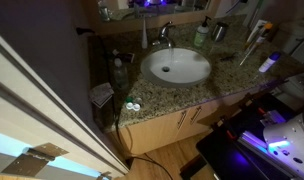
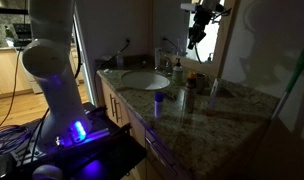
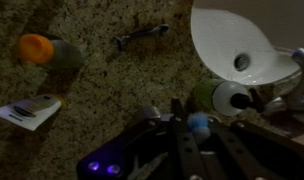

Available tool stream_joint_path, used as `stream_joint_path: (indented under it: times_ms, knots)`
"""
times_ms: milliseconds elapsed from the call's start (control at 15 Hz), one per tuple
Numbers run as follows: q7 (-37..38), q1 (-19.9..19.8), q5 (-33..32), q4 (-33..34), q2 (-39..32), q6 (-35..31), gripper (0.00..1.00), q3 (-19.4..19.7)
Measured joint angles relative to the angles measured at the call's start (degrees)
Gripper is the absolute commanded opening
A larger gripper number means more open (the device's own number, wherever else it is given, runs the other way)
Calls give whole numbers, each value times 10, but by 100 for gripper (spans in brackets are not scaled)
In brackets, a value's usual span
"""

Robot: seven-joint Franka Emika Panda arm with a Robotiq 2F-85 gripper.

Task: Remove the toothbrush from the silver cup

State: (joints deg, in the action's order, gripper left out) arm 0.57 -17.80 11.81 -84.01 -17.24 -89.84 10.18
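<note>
Your gripper (image 3: 196, 128) hangs high over the granite counter (image 3: 112, 90), and its jaws are nearly closed; the silver cup (image 1: 220, 32) stands near the sink (image 1: 177, 67).

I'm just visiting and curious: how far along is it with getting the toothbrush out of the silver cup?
Done: the toothbrush is out of the cup. In hand: the claw hangs high over the counter, near the silver cup; the toothbrush shows at its tips. Left: likely setting the toothbrush down.
</note>
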Motion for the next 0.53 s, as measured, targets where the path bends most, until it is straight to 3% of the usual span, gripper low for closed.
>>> stream_joint_path:
  times_ms: [200,533]
  knots:
    - [-49,0,23,-22,68,45,2,0]
    - [-81,0,37,-57,118,197,2,3]
